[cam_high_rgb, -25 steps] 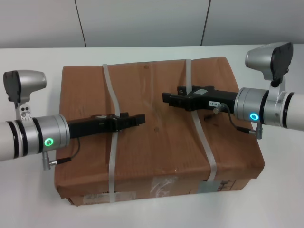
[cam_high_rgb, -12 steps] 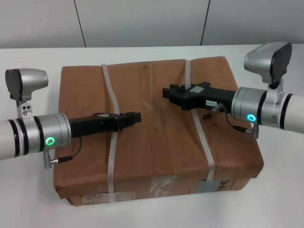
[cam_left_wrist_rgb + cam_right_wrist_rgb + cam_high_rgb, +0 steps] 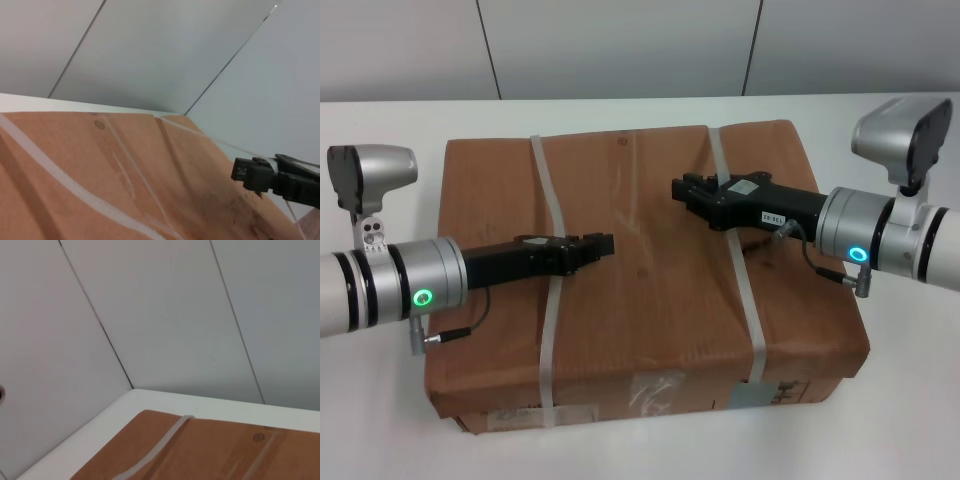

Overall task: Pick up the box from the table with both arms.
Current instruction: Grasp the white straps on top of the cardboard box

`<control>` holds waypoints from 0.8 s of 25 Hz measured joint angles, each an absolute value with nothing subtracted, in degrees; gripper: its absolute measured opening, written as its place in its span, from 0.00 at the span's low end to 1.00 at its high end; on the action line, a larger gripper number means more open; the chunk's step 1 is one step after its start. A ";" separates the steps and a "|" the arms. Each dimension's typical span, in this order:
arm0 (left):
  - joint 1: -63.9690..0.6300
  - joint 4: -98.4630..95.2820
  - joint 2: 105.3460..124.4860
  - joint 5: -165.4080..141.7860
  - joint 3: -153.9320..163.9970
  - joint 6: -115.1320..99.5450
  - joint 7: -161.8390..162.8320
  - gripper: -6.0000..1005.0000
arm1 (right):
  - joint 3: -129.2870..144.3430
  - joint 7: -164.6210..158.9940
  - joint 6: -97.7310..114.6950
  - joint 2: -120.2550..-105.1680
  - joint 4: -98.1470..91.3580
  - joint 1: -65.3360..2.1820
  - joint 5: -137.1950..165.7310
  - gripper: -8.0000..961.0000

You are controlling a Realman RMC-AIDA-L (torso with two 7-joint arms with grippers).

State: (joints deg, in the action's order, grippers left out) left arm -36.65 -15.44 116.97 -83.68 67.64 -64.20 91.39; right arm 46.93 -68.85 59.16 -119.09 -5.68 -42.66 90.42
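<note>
Left gripper (image 3: 605,247) and right gripper (image 3: 682,189) have risen slightly over the cardboard box (image 3: 640,280); can't tell either's fingers, left grips the box's strap. Box rests mid white table (image 3: 380,430), nearer front edge, shifted slightly; lift not yet started

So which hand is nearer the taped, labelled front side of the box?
Left. The left hand is over the middle of the box top, closer to the labelled front side. The right hand is over the far half.
</note>
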 joint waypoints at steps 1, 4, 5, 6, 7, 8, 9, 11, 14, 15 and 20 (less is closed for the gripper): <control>-36.63 -15.44 116.97 -83.67 67.62 -64.23 91.37 0.16 | 46.93 -68.82 59.24 -119.09 -5.68 -42.53 90.21 0.24; -36.59 -15.46 116.98 -83.67 67.60 -64.38 91.06 0.16 | 46.92 -68.75 59.67 -119.09 -5.68 -42.22 89.97 0.21; -36.59 -15.46 116.97 -83.67 67.58 -64.48 90.94 0.16 | 46.93 -68.72 59.85 -119.09 -5.68 -42.13 89.97 0.20; -36.58 -15.47 116.98 -83.67 67.55 -64.56 90.90 0.16 | 46.93 -68.70 59.96 -119.09 -5.68 -42.08 89.97 0.20; -36.58 -15.47 116.97 -83.67 67.53 -64.67 90.88 0.16 | 46.93 -68.69 60.01 -119.09 -5.68 -42.02 89.97 0.19; -36.57 -15.47 116.98 -83.67 67.52 -64.72 90.86 0.16 | 46.93 -68.68 60.02 -119.09 -5.68 -41.98 89.97 0.18; -36.57 -15.47 116.97 -83.67 67.51 -64.74 90.86 0.16 | 46.93 -68.66 60.03 -119.09 -5.68 -41.96 89.96 0.17; -36.56 -15.47 116.97 -83.67 67.50 -64.77 90.82 0.16 | 46.93 -68.62 60.03 -119.09 -5.69 -41.91 89.95 0.15; -36.56 -15.47 116.97 -83.67 67.50 -64.84 90.71 0.16 | 46.93 -68.58 60.05 -119.13 -5.69 -41.89 89.94 0.13; -36.56 -15.47 116.97 -83.67 67.50 -64.86 90.66 0.16 | 46.93 -68.57 60.06 -119.14 -5.70 -41.86 89.94 0.12; -36.56 -15.47 116.97 -83.67 67.50 -65.16 90.62 0.16 | 46.93 -68.55 60.07 -119.17 -5.72 -41.78 89.93 0.08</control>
State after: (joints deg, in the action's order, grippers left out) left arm -36.56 -15.47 116.97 -83.67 67.50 -65.16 90.62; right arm 46.93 -68.55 60.07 -119.17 -5.72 -41.78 89.93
